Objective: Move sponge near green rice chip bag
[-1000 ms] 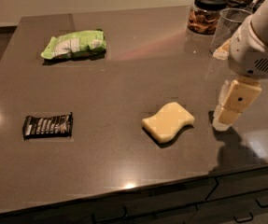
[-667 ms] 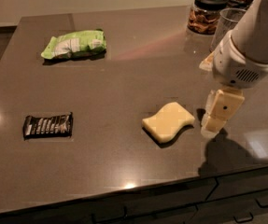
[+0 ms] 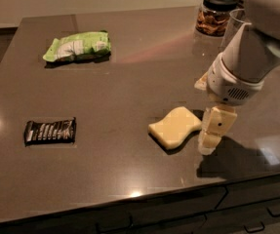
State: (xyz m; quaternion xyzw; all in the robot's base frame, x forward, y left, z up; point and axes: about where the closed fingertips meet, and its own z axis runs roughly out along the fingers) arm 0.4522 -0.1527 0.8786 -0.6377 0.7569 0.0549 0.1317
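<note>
Just beside the wavy, soft sponge (image 3: 174, 127) hangs the blocky end effector (image 3: 209, 146).

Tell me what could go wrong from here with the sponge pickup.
1. The gripper hangs low at the sponge's right edge, not above it; closing in might shove the sponge or catch only a corner.
2. The bag lies far off at the table's rear left; a weak hold could drop the sponge on the way.
3. The jar and glass stand just behind the arm; a wide swing might hit them.
</note>
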